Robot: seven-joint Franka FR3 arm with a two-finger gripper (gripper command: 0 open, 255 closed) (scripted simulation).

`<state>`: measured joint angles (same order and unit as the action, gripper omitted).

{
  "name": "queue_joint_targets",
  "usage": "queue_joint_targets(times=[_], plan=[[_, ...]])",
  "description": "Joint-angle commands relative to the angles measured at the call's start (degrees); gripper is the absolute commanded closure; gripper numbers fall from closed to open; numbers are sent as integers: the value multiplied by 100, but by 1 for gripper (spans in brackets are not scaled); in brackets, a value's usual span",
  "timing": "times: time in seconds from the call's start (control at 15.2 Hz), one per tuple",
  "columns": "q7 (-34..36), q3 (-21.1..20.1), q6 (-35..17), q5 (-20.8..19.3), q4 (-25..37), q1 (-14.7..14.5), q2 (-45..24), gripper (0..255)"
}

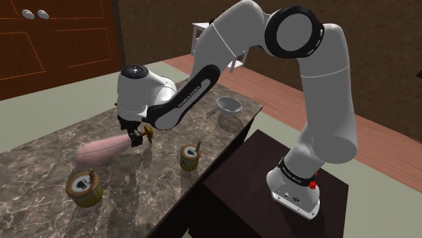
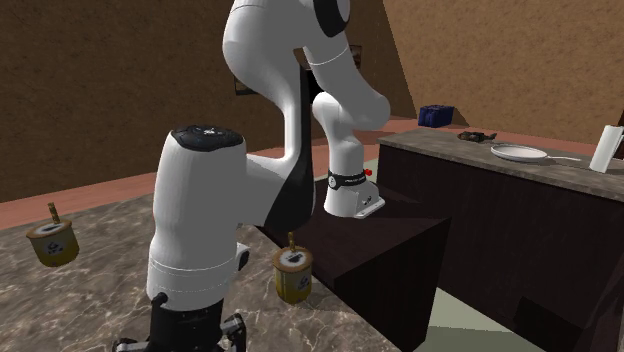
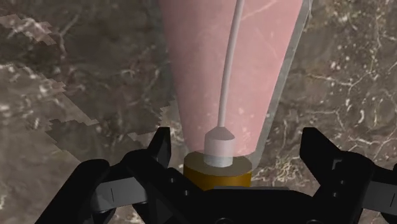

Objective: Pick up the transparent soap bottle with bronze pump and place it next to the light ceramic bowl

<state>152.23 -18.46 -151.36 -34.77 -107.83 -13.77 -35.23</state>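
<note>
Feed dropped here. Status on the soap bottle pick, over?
Gripper open, fingers either side of the bronze collar, not touching. Pink soap bottle lying on counter, unlifted. Yellow jar stands near the route to the bowl.

- Dark veined marble countertop (image 1: 40, 162).
- Two yellow jars on it, well apart: one (image 1: 190, 159) near its edge, the other (image 1: 84, 189).
- Wooden cabinet (image 1: 54, 40), two pale knobs.

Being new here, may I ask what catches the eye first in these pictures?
The white arm bends low over the marble counter, its black gripper open around the pump end of a pink soap bottle lying on its side. Two yellow jars stand nearby, and a grey bowl sits at the counter's far end.
</note>
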Motion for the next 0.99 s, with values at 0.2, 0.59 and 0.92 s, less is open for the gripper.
queue_joint_targets(times=[0.2, 0.59, 0.92], plan=[[26, 51, -54, -52, 53, -30, -105, 0], [26, 50, -54, -51, 53, -30, -105, 255], [26, 51, -54, -52, 53, -30, -106, 255]])
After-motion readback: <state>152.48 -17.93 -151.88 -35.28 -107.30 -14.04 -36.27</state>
